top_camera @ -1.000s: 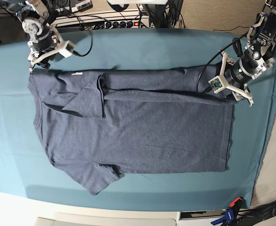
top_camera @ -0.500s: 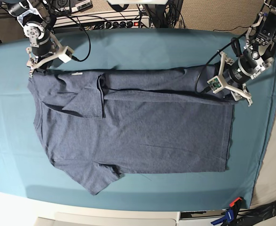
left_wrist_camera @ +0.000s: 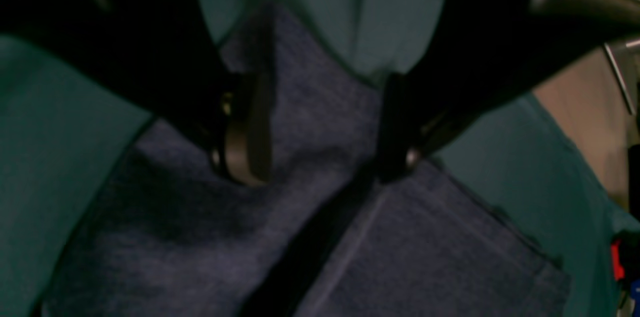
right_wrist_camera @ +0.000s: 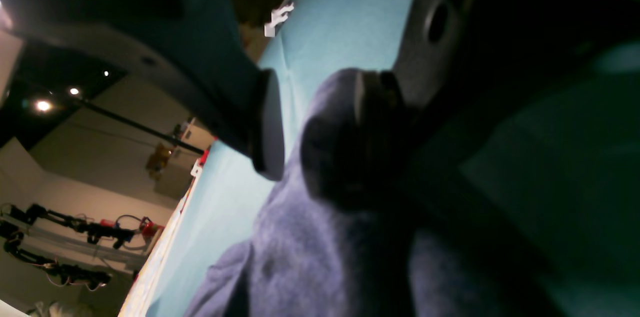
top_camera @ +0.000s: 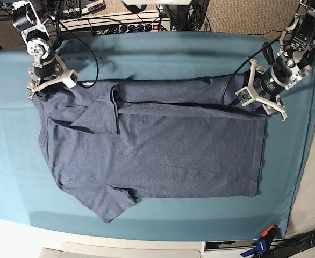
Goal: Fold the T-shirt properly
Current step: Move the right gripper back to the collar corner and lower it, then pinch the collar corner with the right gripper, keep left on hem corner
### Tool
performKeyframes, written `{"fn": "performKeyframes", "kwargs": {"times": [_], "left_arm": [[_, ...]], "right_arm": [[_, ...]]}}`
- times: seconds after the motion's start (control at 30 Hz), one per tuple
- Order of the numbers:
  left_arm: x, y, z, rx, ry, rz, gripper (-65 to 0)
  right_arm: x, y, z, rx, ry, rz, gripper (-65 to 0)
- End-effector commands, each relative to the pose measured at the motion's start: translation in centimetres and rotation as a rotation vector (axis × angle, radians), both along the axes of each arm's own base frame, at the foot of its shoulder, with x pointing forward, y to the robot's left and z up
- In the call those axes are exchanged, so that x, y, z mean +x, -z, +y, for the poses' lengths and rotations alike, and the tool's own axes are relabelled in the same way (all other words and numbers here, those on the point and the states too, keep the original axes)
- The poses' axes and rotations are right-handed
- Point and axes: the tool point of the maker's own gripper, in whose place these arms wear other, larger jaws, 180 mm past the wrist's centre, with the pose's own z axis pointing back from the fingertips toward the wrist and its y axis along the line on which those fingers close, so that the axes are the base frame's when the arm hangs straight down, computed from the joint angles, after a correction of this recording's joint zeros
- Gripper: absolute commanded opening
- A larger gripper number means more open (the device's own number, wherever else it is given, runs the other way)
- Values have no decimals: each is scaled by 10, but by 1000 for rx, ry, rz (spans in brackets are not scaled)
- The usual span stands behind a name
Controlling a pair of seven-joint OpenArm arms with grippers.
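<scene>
The blue-grey T-shirt lies flat on the teal cloth, plain side up, with its far strip and one sleeve folded over. My right gripper is at the shirt's far-left corner. In the right wrist view a bunched bit of shirt sits between the fingers, touching one pad, with a thin gap at the other. My left gripper is at the far-right corner of the shirt. Its fingers stand wide apart over the fabric, which lies flat between them.
The teal table cloth covers the table. A power strip and cables run along the back edge. A clamp sits by the front right corner. The cloth's right edge lies close to the left arm.
The right arm has swung down and left onto the shirt's far-left corner, and its jaws have narrowed around the fabric. The left arm has barely moved.
</scene>
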Motion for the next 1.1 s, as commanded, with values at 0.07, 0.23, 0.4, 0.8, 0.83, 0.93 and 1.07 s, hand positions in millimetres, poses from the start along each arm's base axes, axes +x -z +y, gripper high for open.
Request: {"fn": "performKeyframes", "kwargs": {"times": [0.07, 0.23, 0.4, 0.8, 0.83, 0.93, 1.07], "left_arm": [[6, -9, 8, 55, 36, -34, -298], [3, -8, 15, 93, 69, -11, -298], [-16, 3, 17, 98, 93, 53, -298], [-51, 26, 22, 129, 97, 129, -298], [-53, 27, 22, 131, 97, 134, -298], [-56, 29, 23, 139, 98, 144, -298], [-61, 29, 22, 142, 102, 153, -298]], "right_arm": [[-10, 8, -13, -27, 35, 44, -650], [-9, 7, -10, -11, 33, 42, -650], [-4, 0, -2, 2, 17, 18, -650], [0, -5, 3, 12, 6, 1, -650], [0, -5, 3, 12, 6, 2, -650], [0, -5, 3, 12, 6, 1, -650], [0, -5, 3, 12, 6, 1, -650]]}}
